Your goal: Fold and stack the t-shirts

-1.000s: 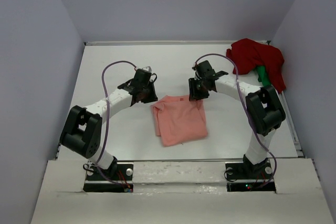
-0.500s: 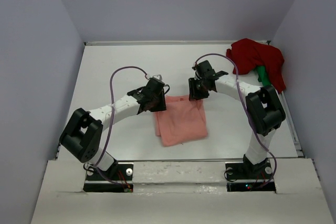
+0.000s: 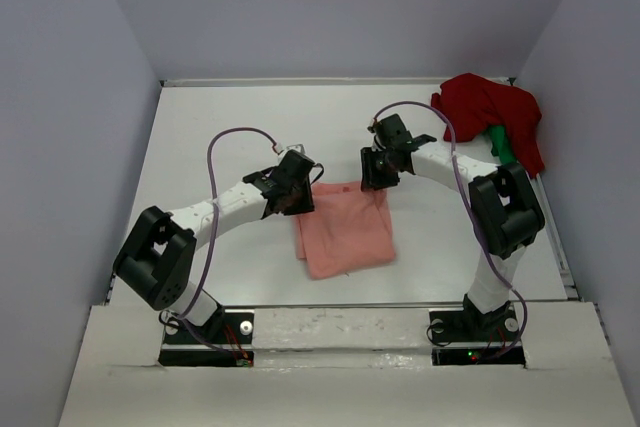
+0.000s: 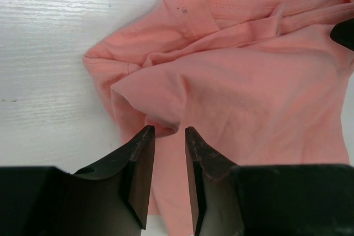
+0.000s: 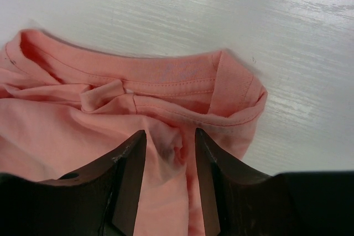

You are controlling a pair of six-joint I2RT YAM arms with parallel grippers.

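My salmon-pink t-shirt (image 4: 249,98) is soft, matt knit cloth with stitched hems and rumpled folds. The table (image 4: 50,53) under it is white, with a fine streaked grain and a faint sheen. My left gripper (image 4: 168,131) and right gripper (image 5: 168,136) have matt black, plastic-looking fingers (image 4: 138,175). The dark red t-shirt (image 3: 485,107) and green t-shirt (image 3: 500,144) look like matt cloth too.

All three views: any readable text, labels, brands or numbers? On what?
No readable text in any view.
Pink t-shirt: plain; a dark speck near the collar, not lettering.
Dark red t-shirt: plain where visible.
Green t-shirt: mostly hidden, nothing legible.
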